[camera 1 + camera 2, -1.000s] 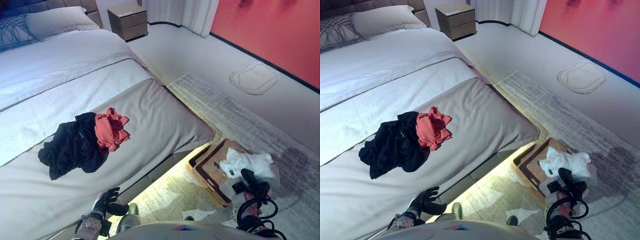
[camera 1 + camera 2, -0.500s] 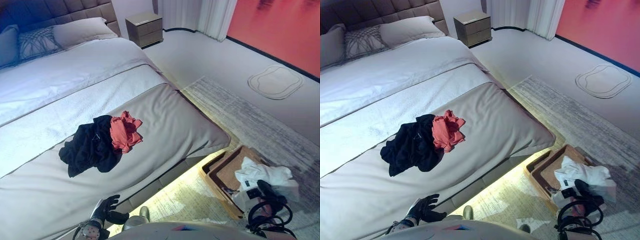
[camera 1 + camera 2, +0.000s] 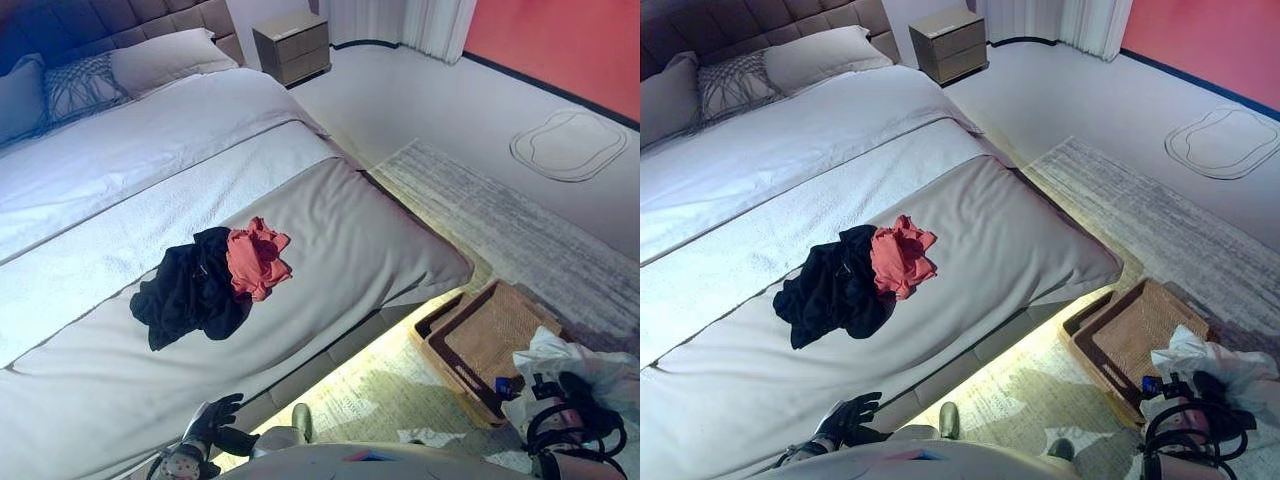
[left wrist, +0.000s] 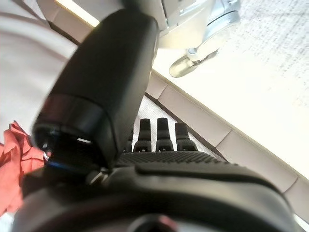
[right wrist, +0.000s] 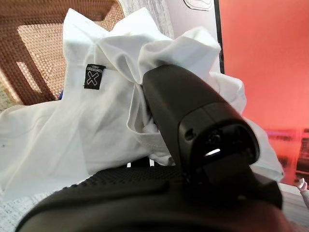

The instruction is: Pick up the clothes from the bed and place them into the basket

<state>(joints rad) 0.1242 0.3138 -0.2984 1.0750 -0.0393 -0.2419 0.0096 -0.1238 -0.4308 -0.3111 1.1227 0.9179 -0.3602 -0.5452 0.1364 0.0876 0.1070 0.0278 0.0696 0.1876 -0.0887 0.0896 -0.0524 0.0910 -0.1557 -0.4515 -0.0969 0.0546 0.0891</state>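
right wrist view — right hand [image 5: 159,159] clenched on the white shirt [image 5: 101,111], beside the basket [image 3: 1135,335].
carry it fully over the basket before letting go — left hand [image 3: 210,425] hangs relaxed, far from it.

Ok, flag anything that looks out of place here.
The white garment is bunched in the right hand beside the wicker basket, not in it. The black garment and red garment lie crumpled on the bed. The left hand holds nothing.
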